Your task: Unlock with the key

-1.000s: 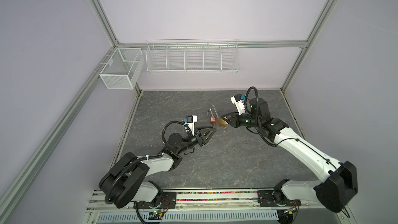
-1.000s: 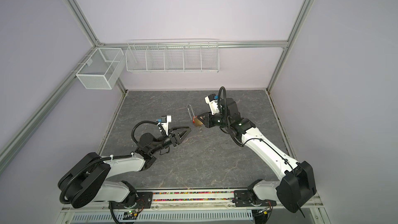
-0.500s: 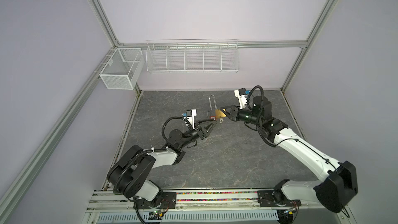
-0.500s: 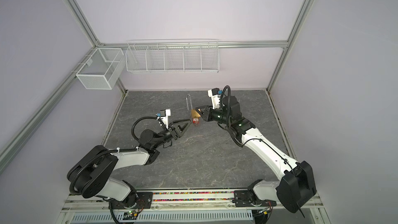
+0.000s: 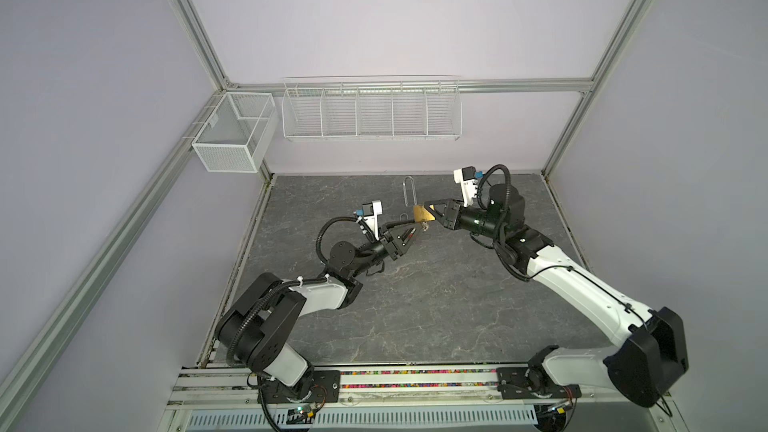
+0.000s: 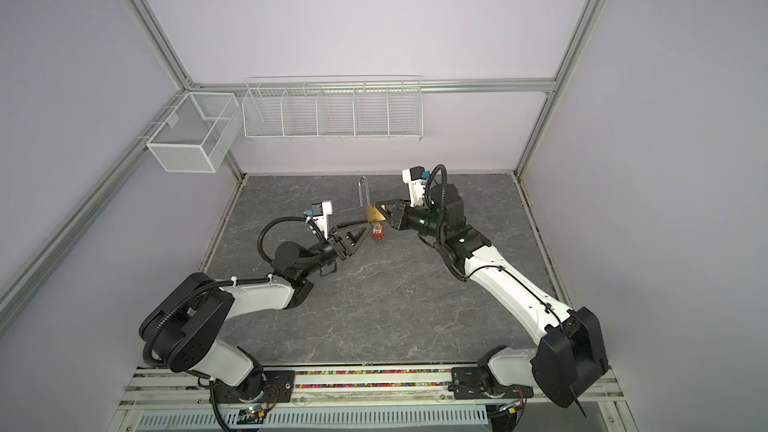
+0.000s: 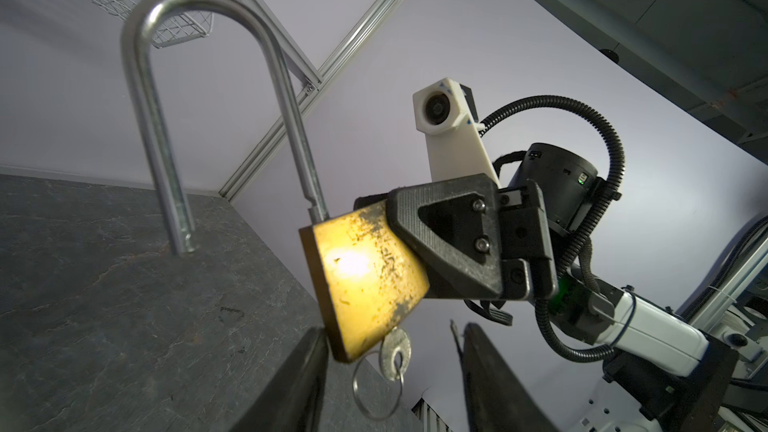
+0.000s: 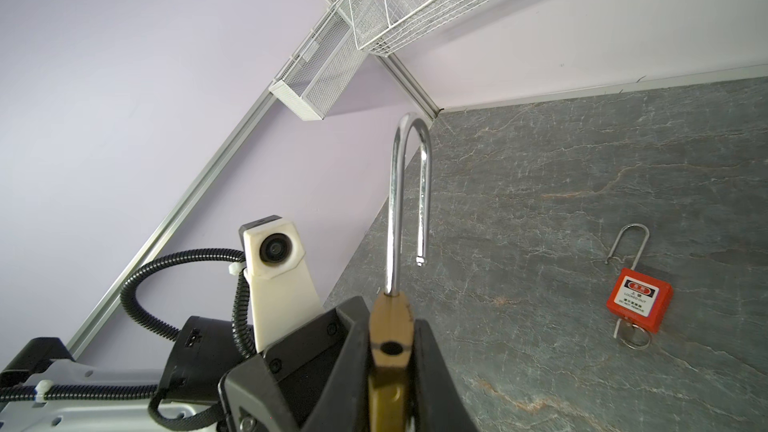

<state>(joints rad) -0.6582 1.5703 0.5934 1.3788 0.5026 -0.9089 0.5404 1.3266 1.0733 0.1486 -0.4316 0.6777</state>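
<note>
Wire rack [image 5: 371, 112]: white, five compartments, hung on the back wall.
Mesh bin [image 5: 232, 135]: white, on the left wall, near the corner.
Red padlock [image 8: 640, 299]: lying flat on the grey worktop [image 5: 436, 305].

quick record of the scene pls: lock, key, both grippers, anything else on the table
brass padlock: held clear of the table
shackle: open, free end out of the body
key: in the bottom of the brass padlock, ring hanging from it
right gripper: shut on brass padlock body
left gripper: open, fingers either side of the key, not gripping it
red padlock: lying on the table, its own key in it
</note>
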